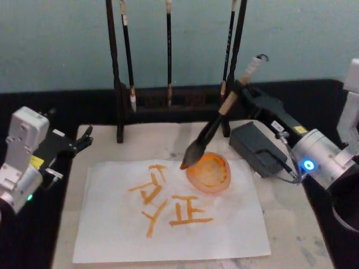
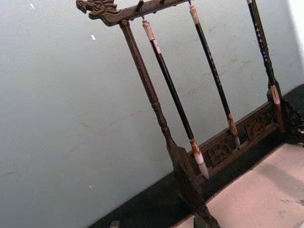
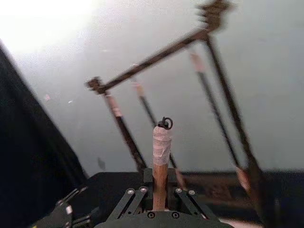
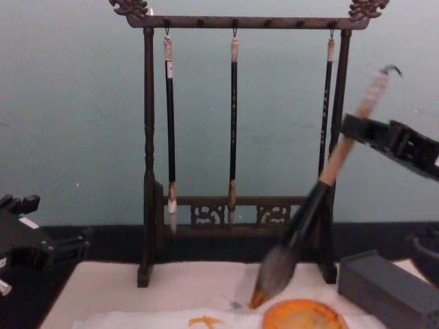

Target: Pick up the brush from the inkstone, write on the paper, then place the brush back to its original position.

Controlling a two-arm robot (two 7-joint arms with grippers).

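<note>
Squeezing the brush (image 1: 219,120), the right gripper (image 1: 242,87) is holding its wet tip low, maybe risking smears on the paper (image 1: 112,224); the left gripper (image 1: 83,138) is idling.

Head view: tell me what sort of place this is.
Probably a calligraphy desk: a wooden rack of hanging brushes, paper bearing orange characters, and the right end effector holding the brush, tip by an orange dish.

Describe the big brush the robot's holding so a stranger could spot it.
Start at the dark wooden rack. Before its right post, the right gripper holds a tilted tan-handled brush, tip beside the round orange dish. Unlike the thin black hanging brushes, its head is thick and bushy.
</note>
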